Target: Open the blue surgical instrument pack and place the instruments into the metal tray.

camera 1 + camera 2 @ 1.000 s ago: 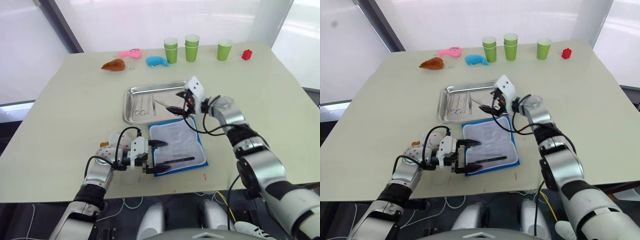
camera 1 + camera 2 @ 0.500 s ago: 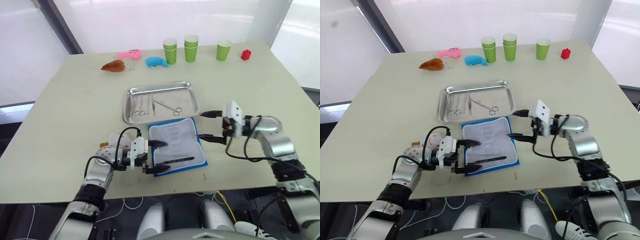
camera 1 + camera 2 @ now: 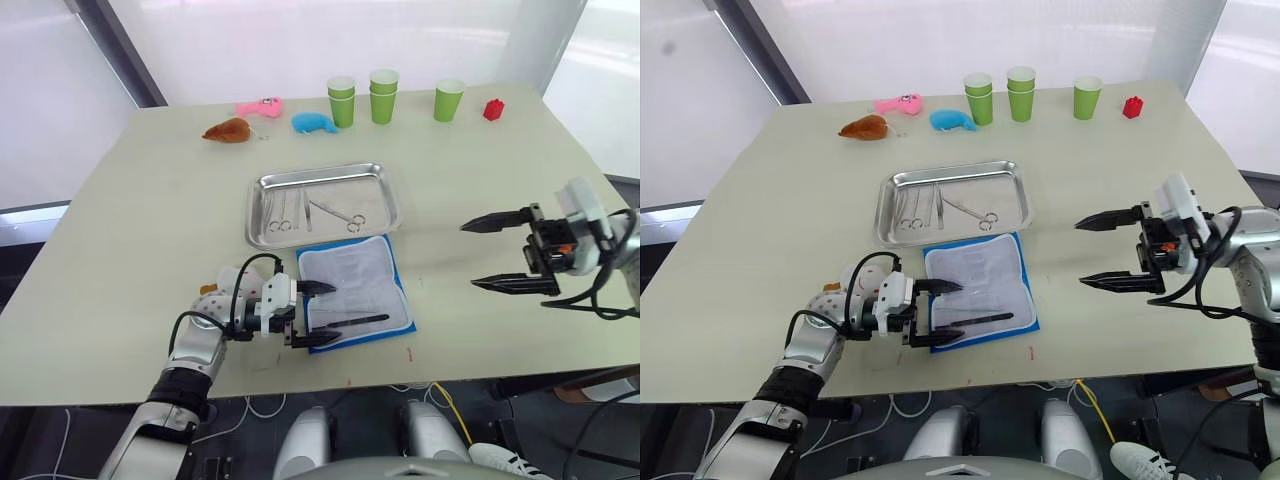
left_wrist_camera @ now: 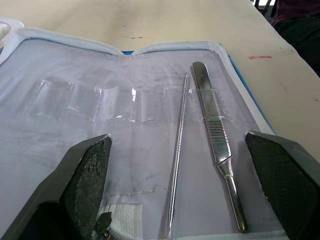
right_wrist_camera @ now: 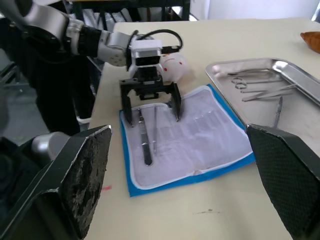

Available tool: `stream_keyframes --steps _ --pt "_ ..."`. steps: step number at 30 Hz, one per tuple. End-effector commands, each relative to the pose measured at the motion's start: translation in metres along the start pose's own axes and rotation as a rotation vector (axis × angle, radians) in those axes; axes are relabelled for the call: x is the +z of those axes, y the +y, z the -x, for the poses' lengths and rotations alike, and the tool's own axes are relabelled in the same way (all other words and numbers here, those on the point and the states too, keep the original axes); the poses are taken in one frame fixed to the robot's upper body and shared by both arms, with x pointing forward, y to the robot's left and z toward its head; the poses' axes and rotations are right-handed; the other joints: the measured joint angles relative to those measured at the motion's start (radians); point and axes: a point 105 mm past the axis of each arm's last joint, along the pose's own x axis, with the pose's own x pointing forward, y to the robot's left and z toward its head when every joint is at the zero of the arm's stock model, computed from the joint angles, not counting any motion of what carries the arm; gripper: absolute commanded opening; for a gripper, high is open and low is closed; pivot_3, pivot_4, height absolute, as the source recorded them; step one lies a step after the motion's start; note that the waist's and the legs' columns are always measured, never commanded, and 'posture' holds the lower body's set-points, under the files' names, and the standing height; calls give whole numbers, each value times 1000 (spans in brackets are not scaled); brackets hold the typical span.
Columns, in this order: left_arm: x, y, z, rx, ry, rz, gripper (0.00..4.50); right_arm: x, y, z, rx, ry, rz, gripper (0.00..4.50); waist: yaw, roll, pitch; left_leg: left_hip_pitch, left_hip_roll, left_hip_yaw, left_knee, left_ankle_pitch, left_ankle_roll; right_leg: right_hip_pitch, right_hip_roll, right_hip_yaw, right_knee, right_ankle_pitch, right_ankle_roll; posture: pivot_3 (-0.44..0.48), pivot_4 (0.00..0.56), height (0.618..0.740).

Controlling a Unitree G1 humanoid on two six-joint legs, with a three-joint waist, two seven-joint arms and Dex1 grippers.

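Gleaming steel instruments on unfolded blue surgical instrument pack, both grippers' jaws wide.

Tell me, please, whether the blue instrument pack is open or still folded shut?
Open. The pack lies spread flat, pale lining up, with two slim tools left in its clear pockets.

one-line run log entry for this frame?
pack: open, two tools left | tray: several tools in | left gripper: open over pack's two tools | right gripper: open, empty, above table right of pack
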Motion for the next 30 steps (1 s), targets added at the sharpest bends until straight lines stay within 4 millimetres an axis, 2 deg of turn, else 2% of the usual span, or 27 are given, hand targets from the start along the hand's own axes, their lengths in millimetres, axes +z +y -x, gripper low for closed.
stream_keyframes --steps 1,7,11,14,22,30 --pt "-58 -35 3 -72 167 231 4500 21 5 8 22 -7 47 4463 0 0 0 0 0 0 0 0 0 0 0 0 0 0 0 0 150 740" --pt "-58 -35 3 -93 177 223 4500 21 1 -4 -3 -13 63 4463 0 0 0 0 0 0 0 0 0 0 0 0 0 0 0 0 150 740" --pt "-60 -37 5 -124 200 209 4500 -10 -7 -28 -74 115 114 4463 0 -1 0 0 0 0 0 0 0 0 0 -1 0 0 -1 0 150 740" --pt "-60 -36 6 -129 202 207 4500 -14 -12 -41 -125 96 141 4463 0 0 0 0 1 -1 0 0 0 -1 1 -1 0 0 -1 0 150 740" --pt "-59 -33 5 -128 200 197 4500 -46 -10 -100 -135 125 85 4463 -1 -1 0 0 1 -1 0 0 0 -1 2 -1 1 0 0 0 150 740" --pt "-59 -35 7 -125 202 198 4500 -66 -16 -133 -139 156 72 4463 -1 -2 0 1 1 -2 0 0 0 0 3 0 2 0 0 0 150 740"
